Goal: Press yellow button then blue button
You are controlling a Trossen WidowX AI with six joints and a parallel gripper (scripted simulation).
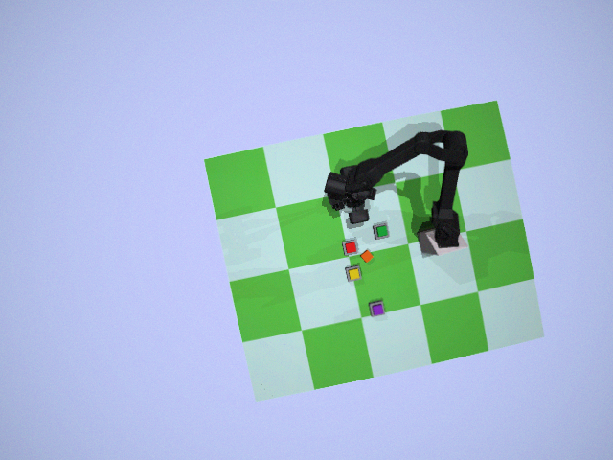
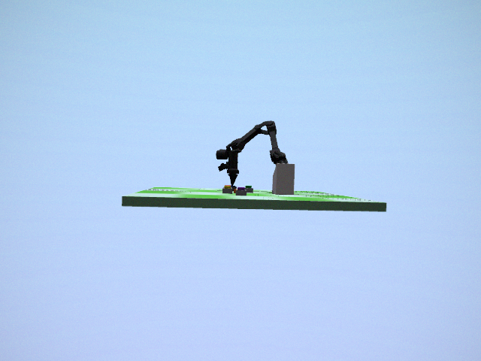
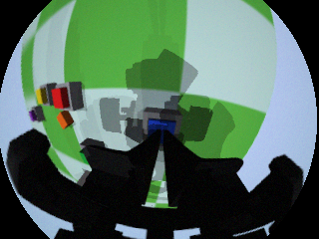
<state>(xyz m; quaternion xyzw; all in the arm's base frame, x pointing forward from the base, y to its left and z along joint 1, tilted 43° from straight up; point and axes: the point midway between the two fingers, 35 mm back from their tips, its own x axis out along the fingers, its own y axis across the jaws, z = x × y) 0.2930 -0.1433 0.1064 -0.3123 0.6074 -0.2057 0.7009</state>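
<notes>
My gripper [image 1: 357, 216] [image 2: 233, 183] [image 3: 162, 133] is shut with nothing between the fingers and points straight down. Its tips are on or just above the blue button [image 3: 158, 123], which the wrist view shows right at the fingertips. The gripper hides that button in the top view. I cannot tell how far the button is pushed in. The yellow button [image 1: 353, 273] [image 3: 42, 96] stands beside the red one, nearer the front, with its cap up.
A red button [image 1: 351, 246] [image 3: 60, 98] and a green button stand near the gripper, and a purple button stands farther off. An orange block [image 1: 366, 256] [image 3: 64, 119] lies between the red and yellow buttons. The arm's grey base [image 2: 282, 178] stands to the right.
</notes>
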